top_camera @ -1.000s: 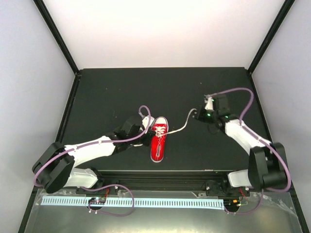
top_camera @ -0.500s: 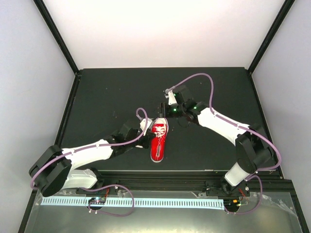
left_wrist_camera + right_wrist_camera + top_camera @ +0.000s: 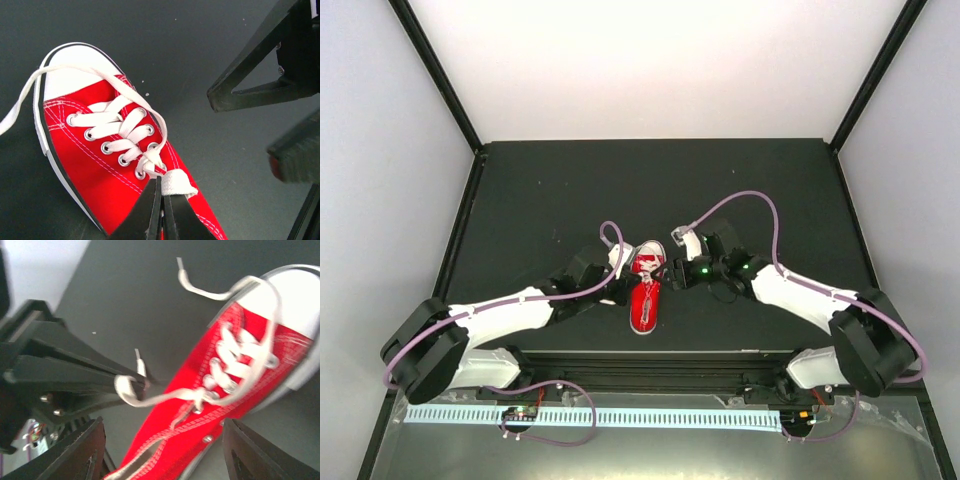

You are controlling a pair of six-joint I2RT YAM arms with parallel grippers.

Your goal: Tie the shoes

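The red shoe (image 3: 644, 298) lies mid-table with its white toe cap (image 3: 75, 62) pointing away from the arms. My left gripper (image 3: 628, 284) (image 3: 161, 184) is shut on a fold of white lace (image 3: 179, 183) just below the last eyelets, where the laces cross in a knot. My right gripper (image 3: 667, 272) (image 3: 165, 460) is open and hovers on the shoe's right side, one finger either side of the red canvas (image 3: 200, 430). In the right wrist view the left gripper's fingers (image 3: 85, 372) pinch the lace fold (image 3: 124, 388). A loose lace end (image 3: 189, 281) trails off the toe cap.
The black table mat (image 3: 550, 200) spreads around the shoe. White walls and black frame posts (image 3: 440, 80) close the cell. Purple cables (image 3: 740, 200) arch over both arms.
The right gripper let go of the lace it held stretched out to the right, opened, and swung left to the shoe. The freed lace fell back over the toe. The left gripper kept its grip.
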